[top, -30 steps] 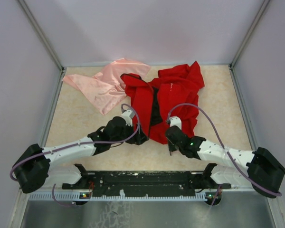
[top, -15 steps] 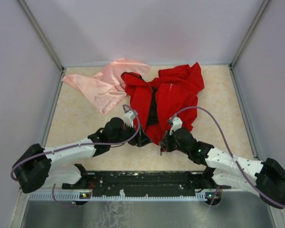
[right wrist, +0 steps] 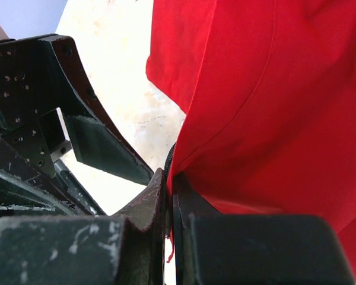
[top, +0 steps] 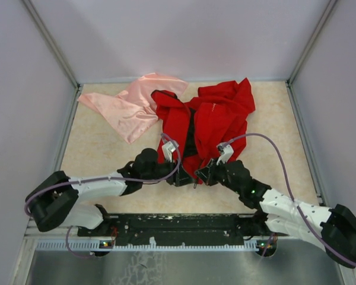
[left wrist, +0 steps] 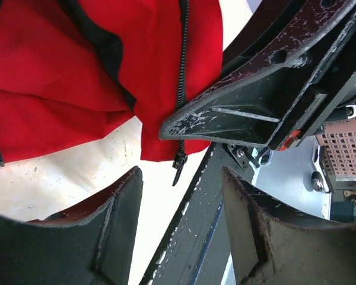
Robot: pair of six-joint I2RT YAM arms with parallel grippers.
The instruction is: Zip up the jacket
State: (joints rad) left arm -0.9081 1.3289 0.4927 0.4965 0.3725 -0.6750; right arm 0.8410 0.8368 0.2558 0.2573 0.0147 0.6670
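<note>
The red jacket [top: 210, 122] lies crumpled in the middle of the table, its black front zipper open. My right gripper [top: 203, 176] is at the jacket's near hem, shut on the hem edge beside the zipper teeth [right wrist: 169, 190]; red fabric [right wrist: 273, 101] hangs from the jaws. My left gripper [top: 181, 176] is just left of it, open and empty [left wrist: 181, 219]. In the left wrist view the held hem corner [left wrist: 166, 142] with the black zipper slider [left wrist: 179, 161] hangs just beyond my open fingers [left wrist: 115, 231], apart from them.
A pale pink cloth [top: 133, 104] lies at the back left, touching the jacket's left sleeve. The black rail [top: 178, 225] of the arm bases runs along the near edge. Walls enclose the table on three sides.
My right gripper has moved left to the jacket's near hem. My left gripper has shifted right, closer to it. The hem has bunched slightly between them.
</note>
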